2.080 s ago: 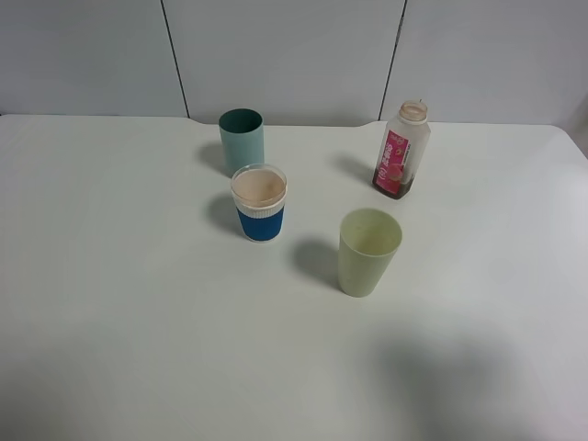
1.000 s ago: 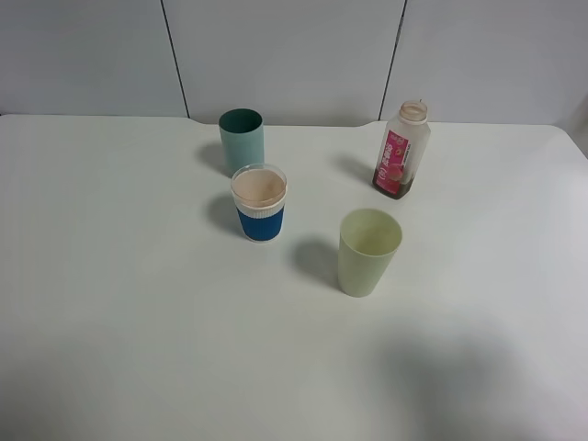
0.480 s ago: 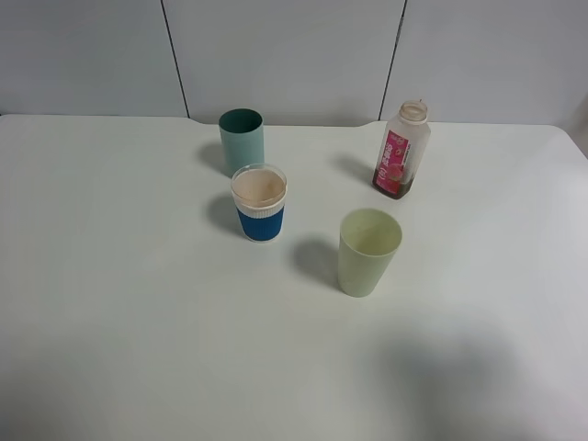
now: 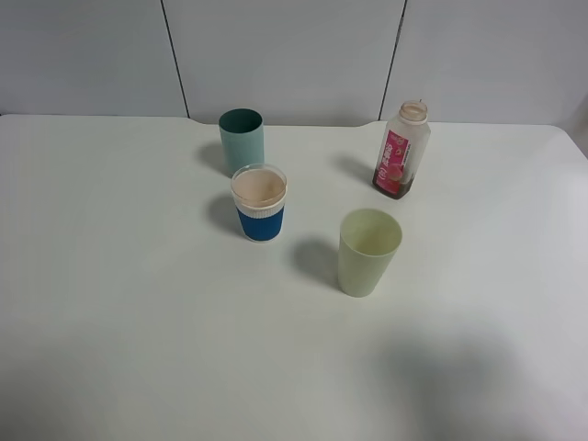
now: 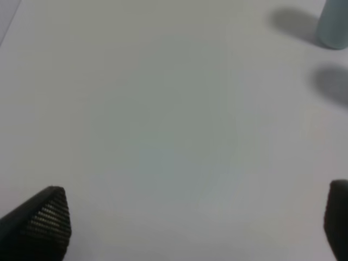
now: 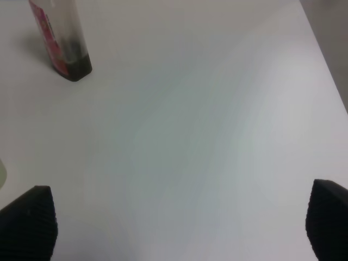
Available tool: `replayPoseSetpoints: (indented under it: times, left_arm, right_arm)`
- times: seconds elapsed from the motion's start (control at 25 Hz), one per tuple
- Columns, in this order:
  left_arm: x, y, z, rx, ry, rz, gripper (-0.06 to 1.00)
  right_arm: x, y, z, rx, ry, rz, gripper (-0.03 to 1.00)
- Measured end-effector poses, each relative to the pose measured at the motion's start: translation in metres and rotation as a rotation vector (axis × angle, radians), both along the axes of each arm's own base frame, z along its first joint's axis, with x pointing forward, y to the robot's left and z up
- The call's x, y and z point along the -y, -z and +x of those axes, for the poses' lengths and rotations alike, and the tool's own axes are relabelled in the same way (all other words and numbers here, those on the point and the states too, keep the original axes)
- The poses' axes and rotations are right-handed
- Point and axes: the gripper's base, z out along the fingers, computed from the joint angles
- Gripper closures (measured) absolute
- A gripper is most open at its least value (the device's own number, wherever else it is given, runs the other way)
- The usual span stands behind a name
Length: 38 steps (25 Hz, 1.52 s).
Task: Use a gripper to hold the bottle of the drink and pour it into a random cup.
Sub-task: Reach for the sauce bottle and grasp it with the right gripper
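On table, vs last 2 s: I see no prop shifted on the table (image 4: pixel 119 303). The bottle (image 4: pixel 401 152), yellow-green cup (image 4: pixel 367 253), teal cup (image 4: pixel 242 140) and blue-sleeved cup (image 4: pixel 259 204) sit where they sat. A soft shadow (image 4: pixel 446 367) lies at near right.
Meaning for task: my read is that the approach has barely begun, w/ no grasp and no pour. The shadow suggests an arm holding still overhead on the R side, but neither arm shows in the high cam.
L gripper (image 5: pixel 193 220): jaws spread wide, nothing btwn them, bare table under. The teal cup is at the edge of its view, well apart.
R gripper (image 6: pixel 178 220): jaws also spread wide, empty. The bottle (image 6: pixel 60 38) is ahead of it, well apart, not lined up btwn the tips.
Bottle pos: far right of table, upright, behind the yellow-green cup and apart from it, touching nothing.
Bottle look: small, translucent whitish, wide neck, no cap that I can see, pink-magenta label down one side.
Drink (image 4: pixel 392 186): dark brown, only a low band at the base, so little to pour.
Cup: pale yellow-green, tapered, upright, looks empty from above.
Next, as I judge: the R arm is the nearer one for the grab.
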Motion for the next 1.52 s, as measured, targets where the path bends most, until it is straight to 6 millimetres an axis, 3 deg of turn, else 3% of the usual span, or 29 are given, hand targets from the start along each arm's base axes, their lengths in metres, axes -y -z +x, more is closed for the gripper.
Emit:
replayPoseSetpoints:
  times: [0.68, 1.04, 1.52]
  left_arm:
    - [0.000, 0.000, 0.000, 0.000, 0.000, 0.000, 0.02]
    - [0.000, 0.000, 0.000, 0.000, 0.000, 0.000, 0.02]
    - [0.000, 0.000, 0.000, 0.000, 0.000, 0.000, 0.02]
  right_arm:
    - [0.003, 0.000, 0.004, -0.019, 0.051, 0.016, 0.07]
    - [0.001, -0.033, 0.050, -0.085, 0.043, 0.006, 0.07]
    - [-0.004, -0.024, 0.131, -0.192, 0.014, -0.016, 0.07]
